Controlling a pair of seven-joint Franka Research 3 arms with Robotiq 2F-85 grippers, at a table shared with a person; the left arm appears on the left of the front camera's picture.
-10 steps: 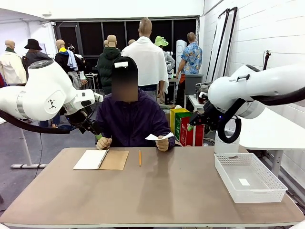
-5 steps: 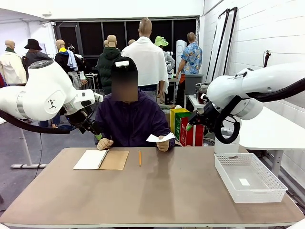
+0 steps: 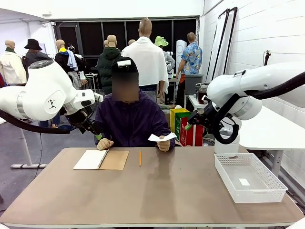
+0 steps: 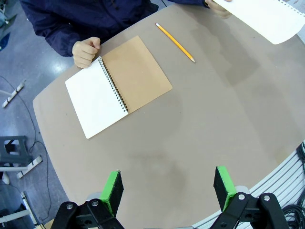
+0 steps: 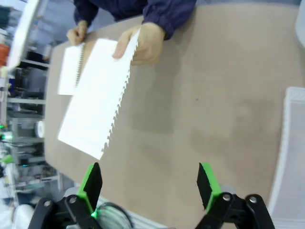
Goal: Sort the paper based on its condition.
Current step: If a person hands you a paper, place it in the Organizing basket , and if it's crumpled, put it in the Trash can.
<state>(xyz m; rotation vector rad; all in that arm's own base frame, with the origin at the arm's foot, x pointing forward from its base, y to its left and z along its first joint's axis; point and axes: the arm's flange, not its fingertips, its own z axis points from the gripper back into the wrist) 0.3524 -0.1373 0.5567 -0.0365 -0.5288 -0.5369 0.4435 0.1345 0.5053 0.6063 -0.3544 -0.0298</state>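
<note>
Above the table's far edge, a person's hand (image 3: pixel 163 144) holds up a flat white sheet of paper (image 3: pixel 159 138). In the right wrist view the paper (image 5: pixel 97 100) has a torn, perforated edge and hangs ahead of my open right gripper (image 5: pixel 149 183), well apart from it. From the front, the right gripper (image 3: pixel 189 126) hovers in the air just right of the sheet. My left gripper (image 3: pixel 96 133) hangs high near the person's other hand, and in its own view the left gripper (image 4: pixel 168 188) is open and holds nothing. The paper (image 4: pixel 274 19) shows at the top right there.
An open spiral notebook (image 3: pixel 101 160) with a brown cover lies at the far left of the table, a yellow pencil (image 3: pixel 139 157) beside it. A white mesh tray (image 3: pixel 267 191) at the right holds a small white scrap (image 3: pixel 244 182).
My right arm has swung a little to the left, bringing its gripper closer to the held sheet. The left arm and the things on the table have not moved.
</note>
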